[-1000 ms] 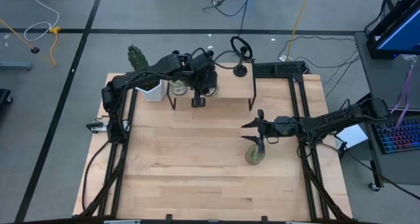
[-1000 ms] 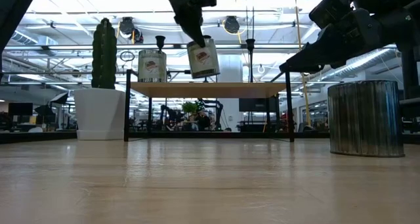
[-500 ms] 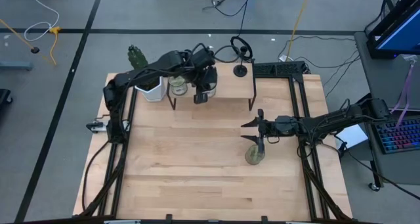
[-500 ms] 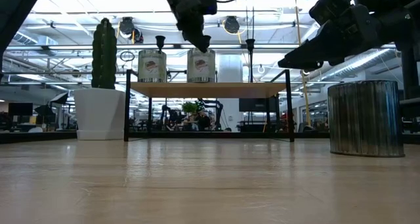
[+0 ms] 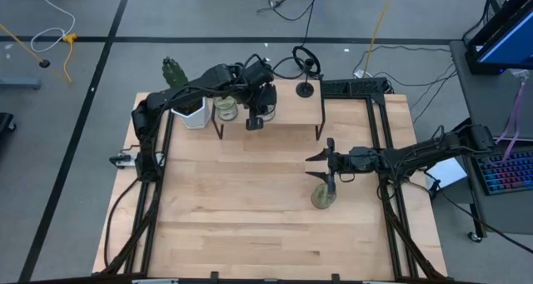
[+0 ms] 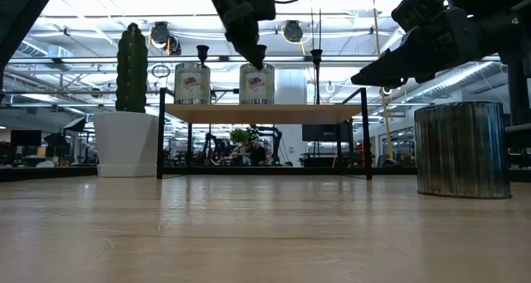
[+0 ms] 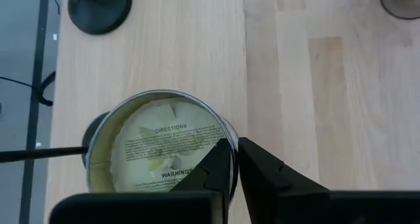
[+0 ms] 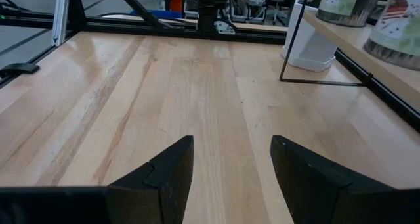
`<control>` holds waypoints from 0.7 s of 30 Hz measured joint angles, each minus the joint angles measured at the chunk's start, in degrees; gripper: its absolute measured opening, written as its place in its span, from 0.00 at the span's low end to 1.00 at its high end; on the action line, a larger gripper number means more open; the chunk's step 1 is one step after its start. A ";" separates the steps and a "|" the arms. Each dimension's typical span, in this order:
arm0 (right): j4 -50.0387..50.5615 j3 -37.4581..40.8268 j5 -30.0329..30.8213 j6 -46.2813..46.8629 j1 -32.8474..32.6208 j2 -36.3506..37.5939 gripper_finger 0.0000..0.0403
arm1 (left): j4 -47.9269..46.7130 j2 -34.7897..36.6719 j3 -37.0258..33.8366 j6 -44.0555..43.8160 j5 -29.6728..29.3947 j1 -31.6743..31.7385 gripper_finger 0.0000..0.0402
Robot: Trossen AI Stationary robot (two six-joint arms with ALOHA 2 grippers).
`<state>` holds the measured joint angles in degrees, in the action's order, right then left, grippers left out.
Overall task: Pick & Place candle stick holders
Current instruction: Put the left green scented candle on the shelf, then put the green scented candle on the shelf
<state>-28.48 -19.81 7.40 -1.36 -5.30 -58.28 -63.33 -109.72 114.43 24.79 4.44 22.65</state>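
Note:
A black candle stick holder (image 6: 316, 57) stands by its round base (image 5: 306, 89) on the right part of the small wooden shelf (image 6: 274, 112). It also shows in the left wrist view (image 7: 100, 7). A second holder (image 6: 202, 52) stands on the shelf behind a printed candle tin (image 6: 192, 84). My left gripper (image 5: 256, 122) is shut on another candle tin (image 6: 257, 83), which stands on the shelf. My right gripper (image 5: 317, 167) is open and empty, above the table beside a ribbed metal tin (image 5: 323, 197). My left gripper pinches the candle tin's rim (image 7: 226, 135), one finger (image 7: 210, 175) inside the tin and the other (image 7: 266, 175) outside. The fingers come from above, pointing down. The tin stands upright with its bottom on the shelf.
A white pot with a cactus (image 6: 129, 142) stands on the table at the shelf's left end. The ribbed metal tin (image 6: 462, 148) stands on the table at the right. Bare wooden table top (image 5: 233, 209) lies in front of the shelf.
My left gripper has gone toward the table's far edge and down with the candle tin. The tin hung tilted above the shelf a second ago. It now stands upright on the shelf beside the other tin.

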 joint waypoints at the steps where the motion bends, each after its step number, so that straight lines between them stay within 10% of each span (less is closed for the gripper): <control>1: 0.01 0.00 0.00 0.01 0.00 0.00 0.49 | 0.07 0.08 0.00 0.17 -0.08 -0.25 0.08; 21: -3.18 -1.96 -2.92 5.41 1.24 -0.04 0.48 | -0.71 20.92 0.18 6.11 -14.91 -9.49 0.08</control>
<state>-31.66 -21.78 4.47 4.05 -4.06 -58.33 -64.04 -88.80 114.61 30.89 -10.47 13.16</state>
